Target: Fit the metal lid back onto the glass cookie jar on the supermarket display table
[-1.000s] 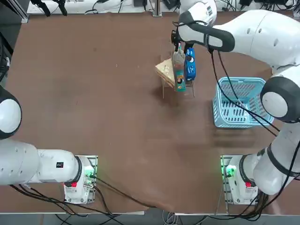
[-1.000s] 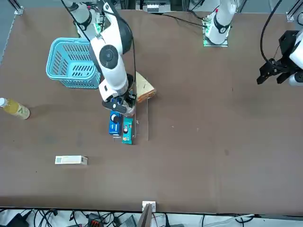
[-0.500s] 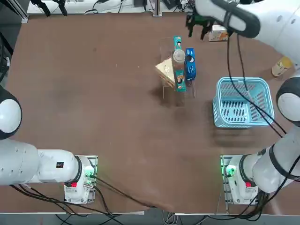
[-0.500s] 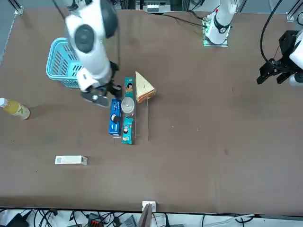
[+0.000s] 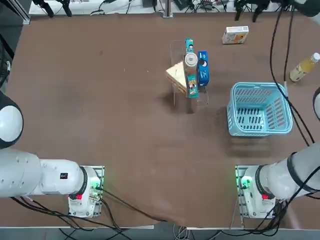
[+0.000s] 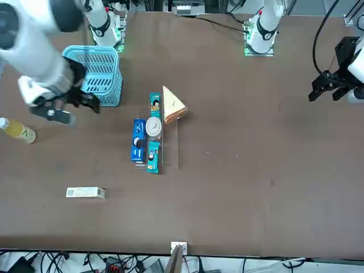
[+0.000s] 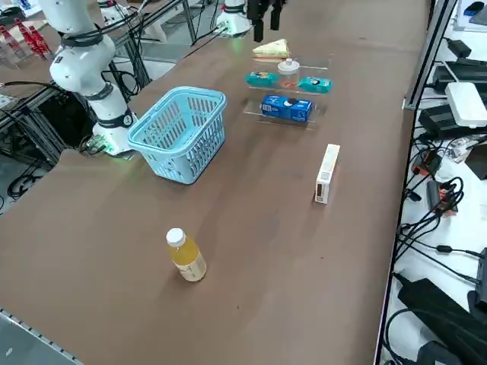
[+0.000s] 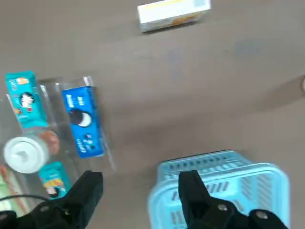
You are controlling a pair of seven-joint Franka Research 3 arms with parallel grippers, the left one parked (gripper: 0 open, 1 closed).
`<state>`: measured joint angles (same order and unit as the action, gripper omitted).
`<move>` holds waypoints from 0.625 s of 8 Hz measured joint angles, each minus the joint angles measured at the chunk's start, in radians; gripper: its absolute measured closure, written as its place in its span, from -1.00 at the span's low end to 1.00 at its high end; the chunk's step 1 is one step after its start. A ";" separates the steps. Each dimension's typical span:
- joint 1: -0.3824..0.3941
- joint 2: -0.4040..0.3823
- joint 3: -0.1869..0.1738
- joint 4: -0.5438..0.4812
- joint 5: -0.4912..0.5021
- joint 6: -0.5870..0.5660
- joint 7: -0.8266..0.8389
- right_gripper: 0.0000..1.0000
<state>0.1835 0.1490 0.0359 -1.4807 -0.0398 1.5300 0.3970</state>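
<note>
The metal lid (image 5: 190, 59) lies on top of the glass cookie jar (image 7: 288, 74), which stands on a clear stand among snack packs near the middle of the supermarket display table (image 5: 100, 125). In the front view the lid (image 6: 153, 126) shows as a pale round disc. My right gripper (image 6: 71, 109) hangs high and well away from the jar, beside the blue basket (image 6: 96, 74). In the right wrist view the gripper (image 8: 138, 187) is open, with nothing between its fingers, and the lid (image 8: 21, 153) is far off to one side.
A blue snack box (image 5: 202, 70), teal packs (image 5: 190, 82) and a wrapped sandwich (image 5: 176, 75) share the stand with the jar. A white carton (image 5: 235, 35) and a yellow drink bottle (image 5: 302, 67) lie beyond the basket (image 5: 257, 110).
The right gripper was down at the jar's top a second ago. It has opened, lifted clear of the lid and swung away past the basket toward the table's far right corner.
</note>
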 joint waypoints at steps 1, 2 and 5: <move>-0.058 -0.020 -0.001 0.000 0.000 -0.037 -0.093 -0.96; -0.109 -0.036 -0.002 0.001 0.000 -0.060 -0.182 -0.98; -0.151 -0.072 0.004 0.002 0.000 -0.103 -0.273 -0.99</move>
<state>0.0322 0.0769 0.0401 -1.4790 -0.0396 1.4270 0.1244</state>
